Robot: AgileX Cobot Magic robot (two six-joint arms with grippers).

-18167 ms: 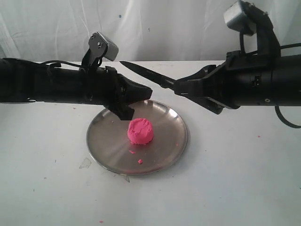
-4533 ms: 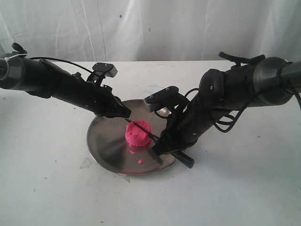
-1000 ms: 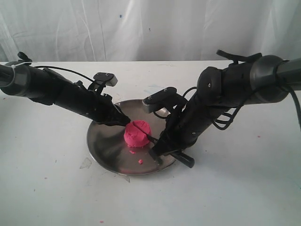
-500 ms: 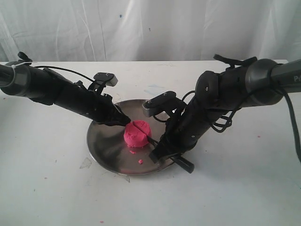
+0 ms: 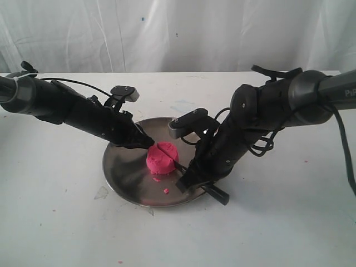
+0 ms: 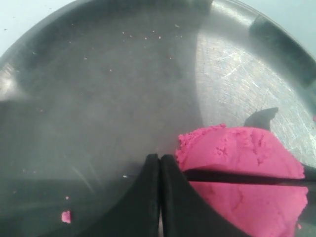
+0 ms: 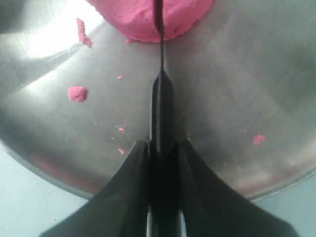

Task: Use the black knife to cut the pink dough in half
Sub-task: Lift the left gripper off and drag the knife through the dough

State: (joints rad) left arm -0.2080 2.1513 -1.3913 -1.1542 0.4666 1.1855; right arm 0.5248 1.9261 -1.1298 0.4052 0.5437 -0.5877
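With the right gripper (image 7: 159, 148) clamping the slim black knife (image 7: 160, 94) sunk into the soft pink dough lump (image 5: 162, 158) on the round steel plate (image 5: 125, 172), and the closed left gripper (image 6: 159, 170) apparently bracing it, the lump could smear sideways.

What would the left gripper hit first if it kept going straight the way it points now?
Most likely the pink dough: the shut left gripper points at its near edge, right beside the black knife blade sunk in it. Any gap is unclear.
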